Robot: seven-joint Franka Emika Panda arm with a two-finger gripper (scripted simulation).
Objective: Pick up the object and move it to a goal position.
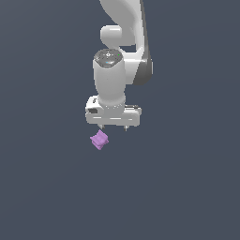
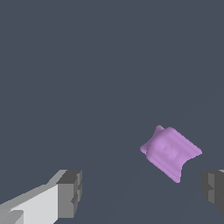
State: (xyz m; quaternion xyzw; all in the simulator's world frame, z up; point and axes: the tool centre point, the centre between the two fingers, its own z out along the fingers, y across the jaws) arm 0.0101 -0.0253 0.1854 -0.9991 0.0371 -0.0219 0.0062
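The object (image 1: 99, 139) is a small light-purple blocky piece with notched edges, lying on the dark grey floor. In the wrist view the object (image 2: 170, 152) shows a tiny bump at its middle. My gripper (image 1: 113, 127) hangs just above it, a little toward the exterior view's right, pointing down. Its fingers (image 2: 70, 194) stand wide apart with nothing between them, so the gripper (image 2: 142, 192) is open. The object lies nearer one finger than the other and touches neither.
The white arm (image 1: 117, 56) rises behind the gripper toward the top of the exterior view. Only the plain dark grey surface (image 1: 187, 187) surrounds the object.
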